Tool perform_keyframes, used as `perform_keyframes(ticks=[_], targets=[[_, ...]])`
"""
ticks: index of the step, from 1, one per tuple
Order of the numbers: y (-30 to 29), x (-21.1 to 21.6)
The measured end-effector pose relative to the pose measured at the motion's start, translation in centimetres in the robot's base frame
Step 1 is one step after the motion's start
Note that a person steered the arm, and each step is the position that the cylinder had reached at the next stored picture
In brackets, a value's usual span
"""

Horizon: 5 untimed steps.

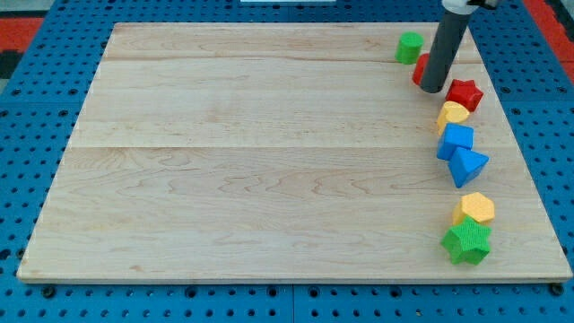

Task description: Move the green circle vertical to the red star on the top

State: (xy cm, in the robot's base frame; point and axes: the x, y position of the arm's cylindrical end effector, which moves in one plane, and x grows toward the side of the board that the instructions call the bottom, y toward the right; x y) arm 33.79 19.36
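Note:
The green circle point(410, 47) stands near the board's top edge, up and left of the red star point(465, 93). My tip point(434, 89) rests just left of the red star and below right of the green circle, not touching the green one. The rod hides most of the red circle point(419, 68), of which only a sliver shows at the rod's left.
Down the view's right side stand a yellow block point(453, 113), a blue cube-like block point(456, 139), a blue triangle point(468, 165), a yellow hexagon point(474, 208) and a green star point(467, 241). The wooden board point(251, 179) lies on a blue pegboard.

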Motion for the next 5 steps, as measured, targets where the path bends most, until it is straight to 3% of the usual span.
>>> perform_keyframes(ticks=[2,5], targets=[[-4.4,-0.6],[0.6,-1.6]])
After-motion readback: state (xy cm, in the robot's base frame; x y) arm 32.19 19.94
